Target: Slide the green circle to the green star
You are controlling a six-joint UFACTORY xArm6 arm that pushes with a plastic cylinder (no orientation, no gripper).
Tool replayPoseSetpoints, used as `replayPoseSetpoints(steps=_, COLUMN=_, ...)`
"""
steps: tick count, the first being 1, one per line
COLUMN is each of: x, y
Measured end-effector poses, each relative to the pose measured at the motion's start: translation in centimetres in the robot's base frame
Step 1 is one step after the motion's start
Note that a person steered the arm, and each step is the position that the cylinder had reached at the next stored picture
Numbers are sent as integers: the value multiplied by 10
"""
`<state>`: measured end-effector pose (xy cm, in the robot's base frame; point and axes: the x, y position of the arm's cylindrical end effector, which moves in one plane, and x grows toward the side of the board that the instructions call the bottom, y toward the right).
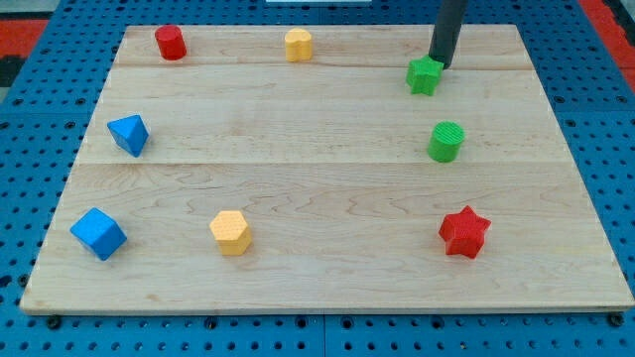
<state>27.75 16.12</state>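
The green circle is a short round block at the view's right, near mid-height of the wooden board. The green star lies above it, near the board's top edge, a short gap apart. My tip comes down from the view's top and sits at the green star's upper right edge, touching or almost touching it. The tip is well above the green circle.
A red cylinder and a yellow heart sit along the top edge. A blue triangle-like block and a blue cube are at the left. A yellow hexagon and a red star are near the bottom.
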Motion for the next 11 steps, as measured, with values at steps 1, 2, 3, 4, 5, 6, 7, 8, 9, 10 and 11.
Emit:
replayPoseSetpoints(steps=1, x=-24, y=-1)
replayPoseSetpoints(steps=2, x=-18, y=23)
replayPoseSetpoints(steps=3, x=14, y=94)
replayPoseSetpoints(steps=4, x=75, y=104)
replayPoseSetpoints(steps=5, x=134, y=72)
replayPoseSetpoints(steps=6, x=163, y=23)
replayPoseSetpoints(steps=7, x=162, y=-32)
replayPoseSetpoints(steps=8, x=127, y=-33)
replayPoseSetpoints(steps=9, x=87, y=-29)
replayPoseSetpoints(steps=10, x=98, y=-29)
replayPoseSetpoints(steps=11, x=110, y=-62)
